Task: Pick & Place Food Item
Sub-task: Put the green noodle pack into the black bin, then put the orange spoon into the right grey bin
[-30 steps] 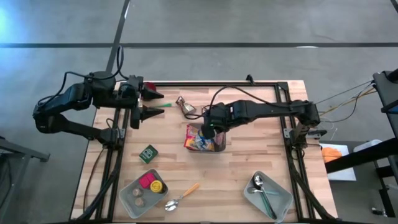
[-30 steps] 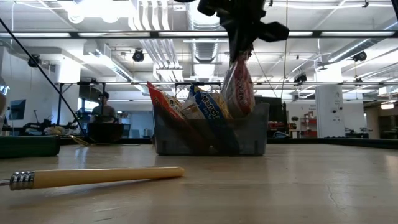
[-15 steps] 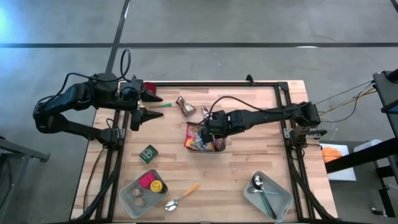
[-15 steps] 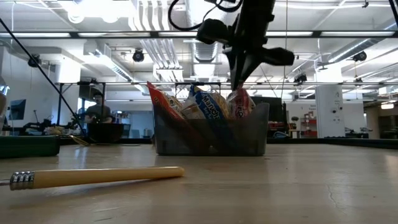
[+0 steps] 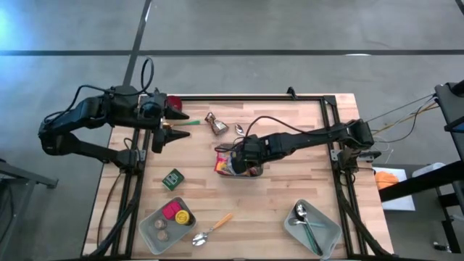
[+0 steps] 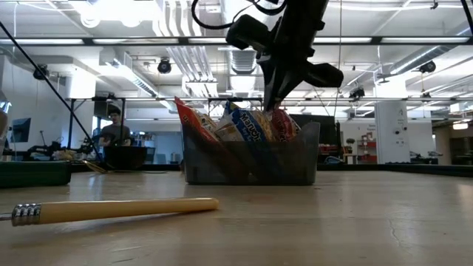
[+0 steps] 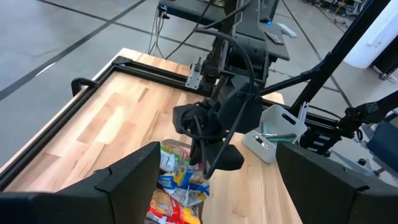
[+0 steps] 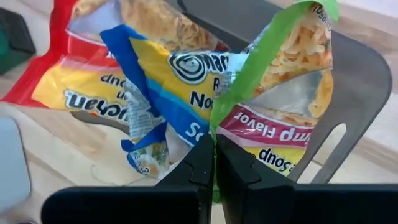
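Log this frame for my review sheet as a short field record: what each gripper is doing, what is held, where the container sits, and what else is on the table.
right gripper: shut on noodle packet, lowered into the bin
noodle packet: green edge pinched between the fingers, inside the bin beside other packets
bin: dark, mid-table, holds several packets
left gripper: open, holding nothing, raised at the table's left edge
left tray: small round items inside
right tray: cutlery inside
loose items: spoon with wooden handle, green tin

My dark claw [image 8: 214, 163] pinches a green-edged noodle packet [image 8: 292, 74] beside blue-yellow [image 8: 180, 74] and red-yellow [image 8: 62, 81] packets, desk [image 5: 290, 196] pale wood.
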